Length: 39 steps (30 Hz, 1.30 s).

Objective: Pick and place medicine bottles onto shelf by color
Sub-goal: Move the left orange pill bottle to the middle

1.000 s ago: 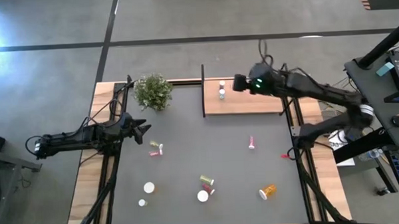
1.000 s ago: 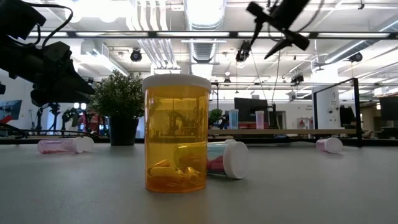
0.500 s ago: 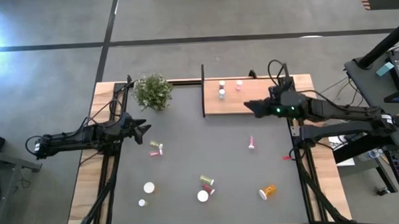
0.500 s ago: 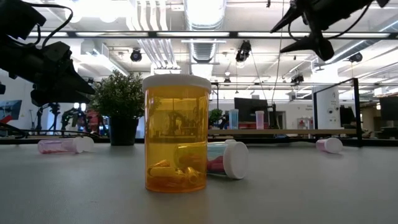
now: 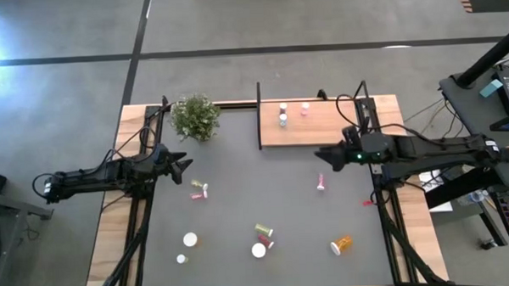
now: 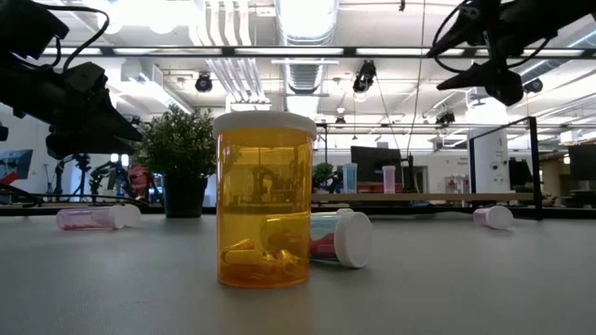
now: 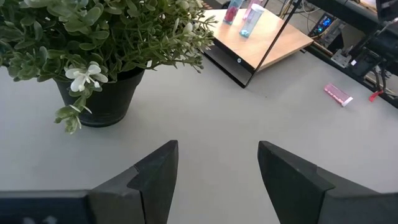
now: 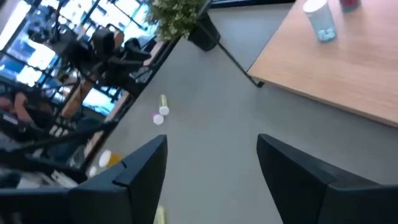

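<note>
The wooden shelf (image 5: 322, 124) lies at the table's far right, with two white bottles (image 5: 282, 119) and a pink bottle (image 5: 304, 109) standing on it. My right gripper (image 5: 322, 154) is open and empty, in the air just off the shelf's near edge, above a pink bottle (image 5: 321, 183) lying on the table. My left gripper (image 5: 184, 165) is open and empty at the table's left. A pink and a yellow-green bottle (image 5: 198, 191) lie near it. An orange bottle (image 5: 341, 243), white bottles (image 5: 190, 239) and a cluster (image 5: 262, 240) sit toward the near edge.
A green potted plant (image 5: 195, 116) stands at the far left, beside the shelf's black post (image 5: 259, 116). A small red object (image 5: 363, 199) lies near the table's right edge. Bare dark tabletop (image 5: 256, 185) lies in the middle.
My right gripper has moved off the shelf's far part toward the table's near edge and right, and now hangs off the shelf's near edge. It has left a pink bottle standing on the shelf. My left arm has kept still.
</note>
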Tool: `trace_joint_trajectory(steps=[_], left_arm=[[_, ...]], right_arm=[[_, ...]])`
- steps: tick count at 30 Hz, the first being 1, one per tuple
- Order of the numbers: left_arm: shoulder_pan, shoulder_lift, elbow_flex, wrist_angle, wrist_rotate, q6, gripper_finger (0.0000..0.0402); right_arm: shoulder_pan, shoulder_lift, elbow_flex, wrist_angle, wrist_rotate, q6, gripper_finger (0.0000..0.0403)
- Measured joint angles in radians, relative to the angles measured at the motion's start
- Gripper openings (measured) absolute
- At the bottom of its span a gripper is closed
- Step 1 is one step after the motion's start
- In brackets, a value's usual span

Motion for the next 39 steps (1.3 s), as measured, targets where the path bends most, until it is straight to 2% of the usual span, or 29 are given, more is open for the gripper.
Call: trace_joint_trajectory(steps=[5,14,21,39], left_arm=[[0.000,0.000,0.000,0.000,0.000,0.000,0.0205],[0.000,0.000,0.000,0.000,0.000,0.000,0.0205],[0.000,0.000,0.000,0.000,0.000,0.000,0.0205],[0.000,0.000,0.000,0.000,0.000,0.000,0.0205]], right_arm=[[0.000,-0.038,-0.023,-0.019,-0.035,-0.096,0.0222],[0.000,-0.092,-0.045,-0.024,-0.165,-0.308,0.0205],[-0.001,-0.088,-0.047,-0.078,-0.184,-0.272,0.0205],[-0.001,0.000,-0.047,-0.072,-0.184,-0.270,0.0205]])
